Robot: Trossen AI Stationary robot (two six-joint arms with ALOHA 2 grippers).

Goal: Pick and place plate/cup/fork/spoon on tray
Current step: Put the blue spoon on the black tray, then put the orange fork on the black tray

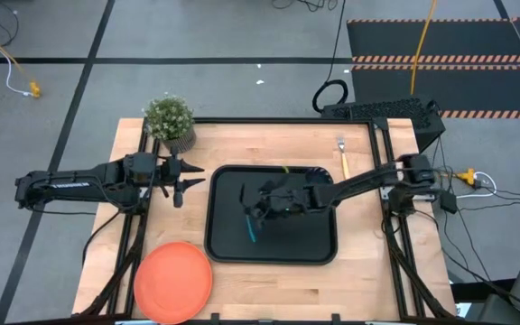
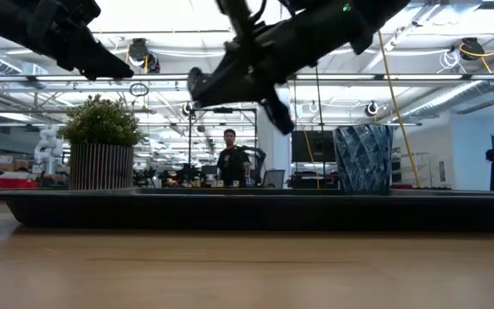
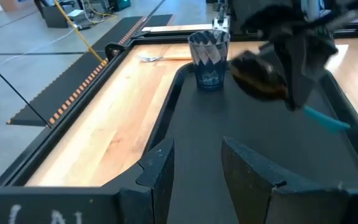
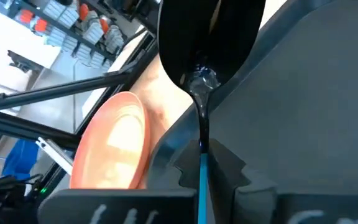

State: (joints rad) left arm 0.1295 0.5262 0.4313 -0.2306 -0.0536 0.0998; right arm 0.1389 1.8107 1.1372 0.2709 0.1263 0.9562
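Over the black tray (image 1: 319,244), the right gripper (image 1: 258,209) has its fingers clenched on the blue-handled spoon (image 4: 201,134); left gripper (image 1: 188,183) fingers released beside it.

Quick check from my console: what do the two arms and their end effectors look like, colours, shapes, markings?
Both arms are dark, slim and jointed. The left arm has pale lettering along its link. The left end effector has two black, flat, angular fingers. The right end effector is likewise black, its fingers notched at the tips.

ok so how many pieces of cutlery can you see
2: the spoon, held by the right gripper over the tray, and the fork on the table beyond the tray.
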